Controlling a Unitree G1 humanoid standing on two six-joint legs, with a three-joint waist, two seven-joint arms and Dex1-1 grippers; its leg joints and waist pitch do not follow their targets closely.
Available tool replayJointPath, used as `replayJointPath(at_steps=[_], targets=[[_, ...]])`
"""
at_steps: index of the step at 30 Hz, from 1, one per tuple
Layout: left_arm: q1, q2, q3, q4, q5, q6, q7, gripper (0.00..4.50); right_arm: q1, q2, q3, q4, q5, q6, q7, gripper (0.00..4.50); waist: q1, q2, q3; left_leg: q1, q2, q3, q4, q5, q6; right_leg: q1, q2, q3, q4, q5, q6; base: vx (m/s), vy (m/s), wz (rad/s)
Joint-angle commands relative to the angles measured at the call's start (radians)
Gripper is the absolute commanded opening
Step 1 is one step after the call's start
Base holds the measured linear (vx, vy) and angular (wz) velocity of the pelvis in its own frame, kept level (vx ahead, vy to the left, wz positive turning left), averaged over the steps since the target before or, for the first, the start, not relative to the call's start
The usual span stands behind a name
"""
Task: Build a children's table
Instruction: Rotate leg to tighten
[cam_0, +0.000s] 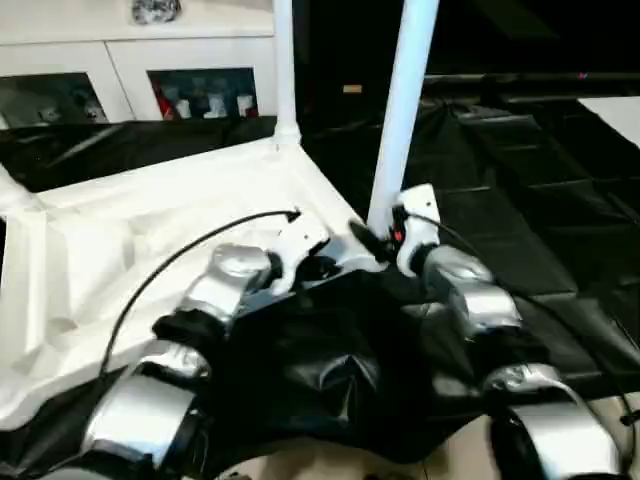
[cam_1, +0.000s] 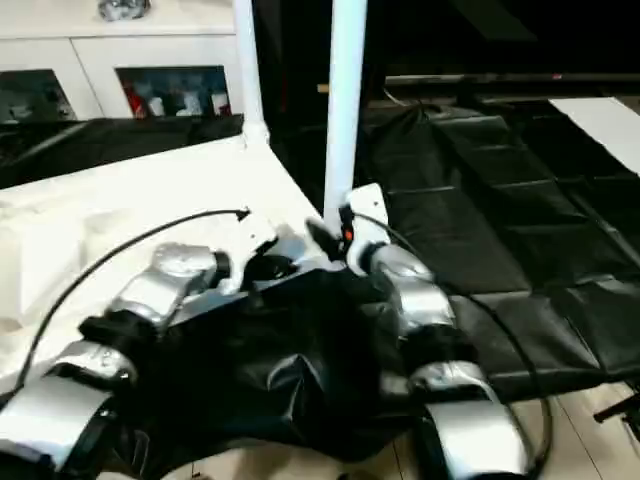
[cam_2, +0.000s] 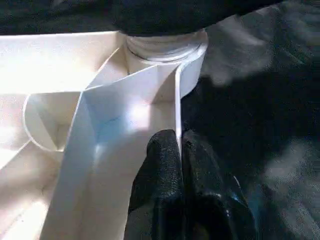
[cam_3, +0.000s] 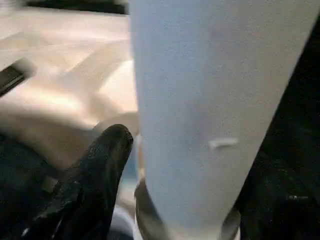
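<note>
Head pair looks down over the tabletop (cam_0: 150, 220) – wrist cameras sit close, both sharing the tabletop.

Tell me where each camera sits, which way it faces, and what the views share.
Left eye: on the head, looking down over both silver forearms at the upturned tabletop and near leg.
Right eye: beside it, same scene.
Left wrist: along the left hand, fingers pinching the tabletop's thin rim below a corner socket.
Right wrist: along the right hand, one black finger beside that leg.
Shared: tabletop.
</note>
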Motion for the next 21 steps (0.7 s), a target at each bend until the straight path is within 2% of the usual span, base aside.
replayJointPath(at_steps=[1,3,5,8,9,10,12,13,16,21], targets=[[-0.01,-0.047,-0.021,-0.062,-0.065,-0.063,-0.046,0.0,0.025,0.043,0.136,-0.02,0.0,0.015,0.147,3.18,0.007,-0.01,-0.063,-0.003,0.029,-0.008,-0.064,-0.177,0.087,0.059,-0.068,0.058,-0.082,-0.327,-0.175,0.0,0.0,0.0],[-0.004,-0.036,-0.024,-0.068,-0.067,-0.071,-0.069,0.0,0.041,0.018,0.15,-0.044,0.001,0.014,0.192,3.18,0.006,-0.008,-0.061,-0.003,0.03,-0.008,-0.065,-0.18,0.083,0.057,-0.068,0.059,-0.083,-0.34,-0.173,0.0,0.0,0.0],[0.014,-0.002,-0.035,-0.09,-0.077,-0.075,-0.153,0.0,0.089,-0.07,0.191,-0.115,0.0,0.012,0.329,3.18,0.014,-0.01,-0.063,-0.003,0.032,-0.007,-0.063,-0.181,0.089,0.06,-0.065,0.06,-0.081,-0.323,-0.17,0.0,0.0,0.0],[0.022,0.008,-0.039,-0.103,-0.081,-0.071,-0.185,0.0,0.103,-0.098,0.203,-0.138,0.002,0.02,0.374,3.18,0.019,-0.006,-0.062,-0.002,0.032,-0.007,-0.064,-0.176,0.088,0.058,-0.067,0.059,-0.08,-0.317,-0.181,0.0,0.0,0.0],[0.022,0.008,-0.039,-0.103,-0.081,-0.071,-0.185,0.0,0.103,-0.098,0.203,-0.138,0.002,0.02,0.374,3.18,0.02,-0.007,-0.063,-0.003,0.033,-0.006,-0.064,-0.179,0.087,0.058,-0.067,0.059,-0.08,-0.321,-0.182,0.0,0.0,0.0],[0.025,0.011,-0.042,-0.108,-0.082,-0.067,-0.198,0.0,0.106,-0.106,0.207,-0.143,0.003,0.026,0.386,3.18,0.023,0.0,-0.062,0.0,0.034,-0.006,-0.064,-0.183,0.084,0.055,-0.067,0.06,-0.08,-0.327,-0.182,0.0,0.0,0.0],[0.035,0.02,-0.049,-0.126,-0.085,-0.058,-0.232,0.0,0.115,-0.126,0.213,-0.161,0.006,0.045,0.419,3.18,0.025,-0.005,-0.063,-0.002,0.034,-0.007,-0.065,-0.182,0.081,0.057,-0.065,0.06,-0.08,-0.317,-0.18,0.0,0.0,0.0],[0.041,0.024,-0.052,-0.135,-0.086,-0.053,-0.248,0.0,0.12,-0.134,0.213,-0.17,0.008,0.056,0.433,2.93,0.026,0.0,-0.063,-0.001,0.035,-0.008,-0.066,-0.184,0.079,0.057,-0.065,0.06,-0.079,-0.315,-0.182,0.0,0.0,0.0],[0.045,0.03,-0.054,-0.14,-0.085,-0.047,-0.268,0.0,0.124,-0.139,0.213,-0.185,0.013,0.07,0.445,2.8,0.029,-0.001,-0.064,-0.001,0.033,-0.006,-0.065,-0.183,0.078,0.058,-0.065,0.059,-0.08,-0.308,-0.182,0.0,0.0,0.0],[0.047,0.04,-0.058,-0.142,-0.085,-0.045,-0.287,0.0,0.139,-0.14,0.222,-0.219,0.028,0.104,0.467,2.29,0.033,0.001,-0.063,0.002,0.034,-0.008,-0.067,-0.195,0.067,0.056,-0.065,0.058,-0.084,-0.335,-0.172,0.0,0.0,0.0]])
